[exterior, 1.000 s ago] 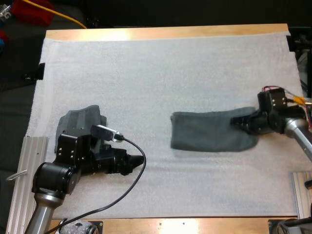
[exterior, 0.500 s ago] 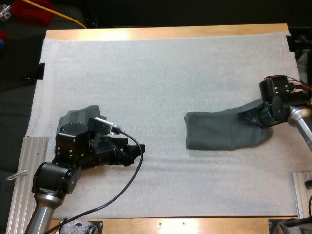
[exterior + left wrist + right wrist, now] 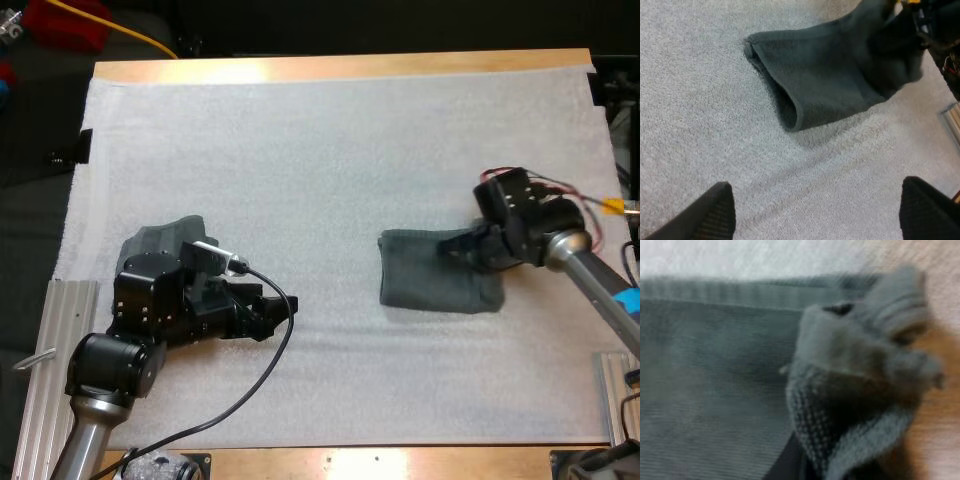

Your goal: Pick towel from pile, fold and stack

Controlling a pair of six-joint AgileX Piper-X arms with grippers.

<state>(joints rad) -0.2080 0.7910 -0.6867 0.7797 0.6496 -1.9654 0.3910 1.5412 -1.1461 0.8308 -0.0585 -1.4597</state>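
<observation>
Your right gripper [image 3: 468, 250] is mid-fold on the towel [image 3: 430, 285].
It is clamped on the towel's right end, fabric bunched between the jaws, and holds that end raised over the flat part, which lies right of centre on the white mat [image 3: 330, 150]. I judge this is so the lifted half can be laid leftward onto the rest (the towel's left edge looks like the anchor). Your left gripper [image 3: 268, 315] hangs high over bare mat at the near left, fingers [image 3: 715, 215] spread wide with nothing between them, just right of the crumpled pile [image 3: 160, 240]. It is probably parked clear of the fold and handy for the next towel.
</observation>
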